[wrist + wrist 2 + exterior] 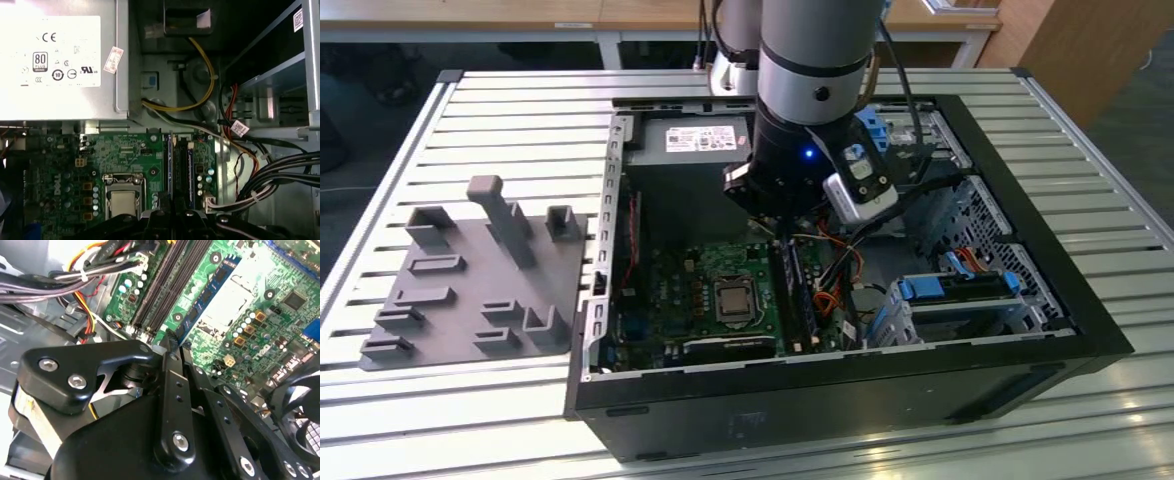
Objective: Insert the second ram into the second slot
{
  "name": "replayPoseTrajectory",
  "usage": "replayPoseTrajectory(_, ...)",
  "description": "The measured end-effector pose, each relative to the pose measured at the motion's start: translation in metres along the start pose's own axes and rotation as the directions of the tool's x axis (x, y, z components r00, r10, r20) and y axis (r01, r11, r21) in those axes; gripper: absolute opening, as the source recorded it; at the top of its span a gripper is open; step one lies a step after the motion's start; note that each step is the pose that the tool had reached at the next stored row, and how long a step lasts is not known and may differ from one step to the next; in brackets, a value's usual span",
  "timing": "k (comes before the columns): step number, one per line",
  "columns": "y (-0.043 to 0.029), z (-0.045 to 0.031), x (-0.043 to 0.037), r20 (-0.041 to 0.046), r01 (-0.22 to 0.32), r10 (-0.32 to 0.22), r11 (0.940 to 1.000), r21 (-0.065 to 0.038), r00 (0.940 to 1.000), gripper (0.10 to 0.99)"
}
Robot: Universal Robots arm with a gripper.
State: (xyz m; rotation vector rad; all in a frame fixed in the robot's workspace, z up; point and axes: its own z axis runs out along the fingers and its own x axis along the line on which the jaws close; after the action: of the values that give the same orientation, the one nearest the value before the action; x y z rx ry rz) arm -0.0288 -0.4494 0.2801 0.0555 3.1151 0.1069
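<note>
Between the pinched fingertips of your gripper (178, 346) sits one end of the second ram (204, 296), so the hand is clamped on it. Ahead of the hand, the blue strip stands on edge and runs straight away along the motherboard (260, 285). On one flank of it lie two dark slots (162, 287), on the other the processor socket (235, 275), all inside the open computer case (1067, 300).
</note>
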Motion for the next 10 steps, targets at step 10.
replayPoseTrajectory(10,-0.0006,0.0076,-0.0001,-0.0058,0.0,0.0,1.0,0.001,1.0,0.137)
